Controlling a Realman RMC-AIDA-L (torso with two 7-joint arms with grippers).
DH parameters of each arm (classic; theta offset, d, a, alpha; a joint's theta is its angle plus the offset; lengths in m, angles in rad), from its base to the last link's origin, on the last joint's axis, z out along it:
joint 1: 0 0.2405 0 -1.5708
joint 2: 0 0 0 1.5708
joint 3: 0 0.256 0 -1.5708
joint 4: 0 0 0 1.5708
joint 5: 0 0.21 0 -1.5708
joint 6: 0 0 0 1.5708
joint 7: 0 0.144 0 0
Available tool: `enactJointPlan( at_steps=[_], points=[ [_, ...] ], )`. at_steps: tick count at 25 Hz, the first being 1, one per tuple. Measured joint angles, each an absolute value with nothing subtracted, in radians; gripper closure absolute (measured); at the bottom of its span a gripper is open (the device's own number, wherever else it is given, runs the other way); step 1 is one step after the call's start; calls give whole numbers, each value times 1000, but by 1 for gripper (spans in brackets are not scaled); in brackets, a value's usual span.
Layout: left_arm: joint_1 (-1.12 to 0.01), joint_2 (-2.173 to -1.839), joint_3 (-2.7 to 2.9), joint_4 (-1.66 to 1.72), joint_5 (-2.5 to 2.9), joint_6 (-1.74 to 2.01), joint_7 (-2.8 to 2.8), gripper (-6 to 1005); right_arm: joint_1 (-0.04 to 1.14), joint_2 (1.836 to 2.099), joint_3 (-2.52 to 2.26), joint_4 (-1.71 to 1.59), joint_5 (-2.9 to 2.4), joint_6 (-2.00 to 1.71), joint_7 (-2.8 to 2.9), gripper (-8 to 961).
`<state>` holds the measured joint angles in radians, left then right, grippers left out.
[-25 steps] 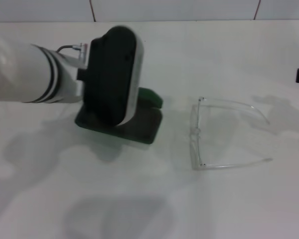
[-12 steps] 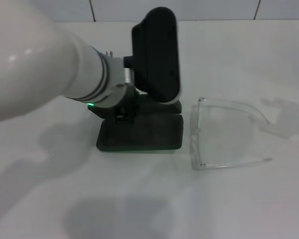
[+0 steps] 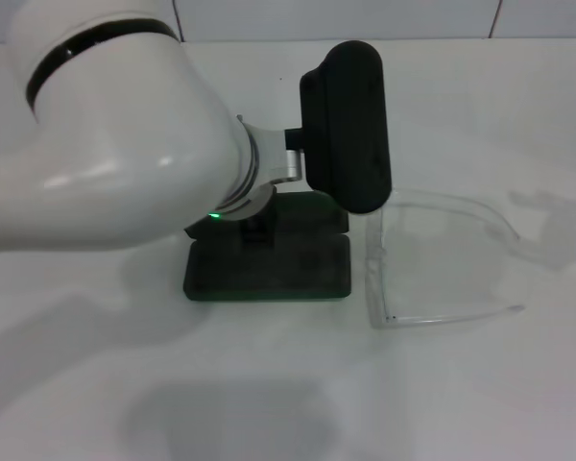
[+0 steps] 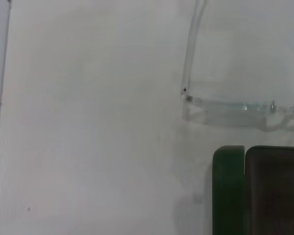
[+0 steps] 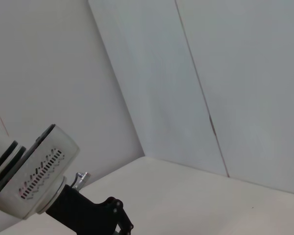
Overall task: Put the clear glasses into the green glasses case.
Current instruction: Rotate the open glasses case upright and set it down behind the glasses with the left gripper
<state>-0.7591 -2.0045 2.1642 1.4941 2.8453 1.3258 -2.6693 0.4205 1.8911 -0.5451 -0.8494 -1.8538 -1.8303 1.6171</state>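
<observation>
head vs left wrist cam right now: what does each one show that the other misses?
Head only: the left arm over the green glasses case, the whole case, and both arms of the clear glasses. Left wrist only: a close look at the glasses' hinge. Both: the case's end, the glasses' front beside it, and the white table. No pincer tips in either.

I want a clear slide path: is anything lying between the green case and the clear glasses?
No. In the left wrist view only bare white table separates the green glasses case from the clear glasses; the gap is narrow.
</observation>
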Motion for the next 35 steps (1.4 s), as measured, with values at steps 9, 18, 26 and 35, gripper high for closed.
enactJointPlan(
  at_steps=[9,18,26,35],
  points=[
    [-751,-2017,2162,1546,2845,1305,-2690,820,419,1884,-519,-844,-1852,-1851,1615,276],
    [-758,-2034,2163,1527,2844,1303,-2687,820,416,1884,-518,-844,-1847,-1862,1615,277],
    [-767,-2037,2158,1496,2844,1290,-2698,819,415,1884,-515,-845,-1843,-1872,1614,277],
    [-826,-2050,2183,1421,2844,1279,-2741,819,416,1877,-499,-844,-1842,-1884,1614,277]
  ],
)
